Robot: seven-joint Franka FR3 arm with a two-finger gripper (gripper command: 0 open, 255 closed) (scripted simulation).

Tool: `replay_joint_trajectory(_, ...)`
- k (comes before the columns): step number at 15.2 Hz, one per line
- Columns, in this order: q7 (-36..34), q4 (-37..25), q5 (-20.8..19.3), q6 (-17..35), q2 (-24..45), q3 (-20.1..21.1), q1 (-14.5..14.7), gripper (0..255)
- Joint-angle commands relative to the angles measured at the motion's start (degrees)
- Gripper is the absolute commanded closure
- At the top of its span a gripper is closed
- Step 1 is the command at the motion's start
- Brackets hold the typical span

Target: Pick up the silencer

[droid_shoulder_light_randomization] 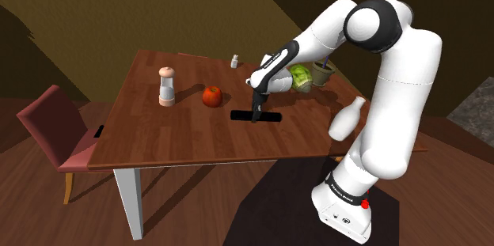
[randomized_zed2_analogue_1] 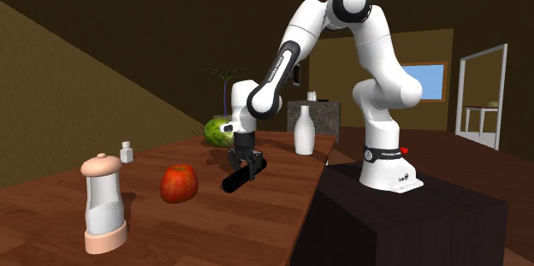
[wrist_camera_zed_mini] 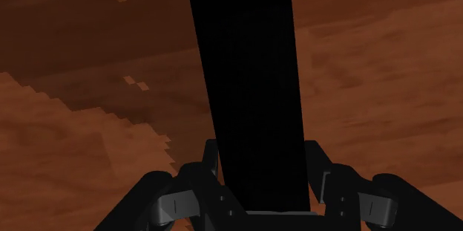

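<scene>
At the shoulder view's left-centre a grinder point(droid_shoulder_light_randomization: 166, 86) stands on the wooden table point(droid_shoulder_light_randomization: 158, 138). Right of it sits a red apple point(droid_shoulder_light_randomization: 211, 96). At centre the black silencer point(droid_shoulder_light_randomization: 241, 115) lies along the tabletop, with the gripper point(droid_shoulder_light_randomization: 255, 116) clamped around its middle.

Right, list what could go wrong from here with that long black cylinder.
The long black cylindrical silencer is round, so it may roll or slip out of the black two-finger gripper clasping it. It is long: tilting on the lift could swing an end into the round red apple nearby.
</scene>
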State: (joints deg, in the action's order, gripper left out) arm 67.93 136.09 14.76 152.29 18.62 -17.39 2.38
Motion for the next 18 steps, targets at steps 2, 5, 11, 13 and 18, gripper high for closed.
replay_joint_trajectory(2, 0.0, 0.0, 0.0, 0.0, 0.1, 0.0, 0.0, 255)
replay_joint_trajectory(5, -0.1, 0.1, 0.0, 0.0, -0.1, 0.0, 0.0, 255)
replay_joint_trajectory(11, -2.6, 0.5, -3.5, -3.9, -4.7, -2.0, 1.4, 255)
replay_joint_trajectory(13, -3.5, 0.5, -4.6, -5.3, -6.2, -2.6, 1.8, 255)
replay_joint_trajectory(18, -5.4, 0.3, -7.3, -8.8, -9.8, -3.6, 2.4, 255)
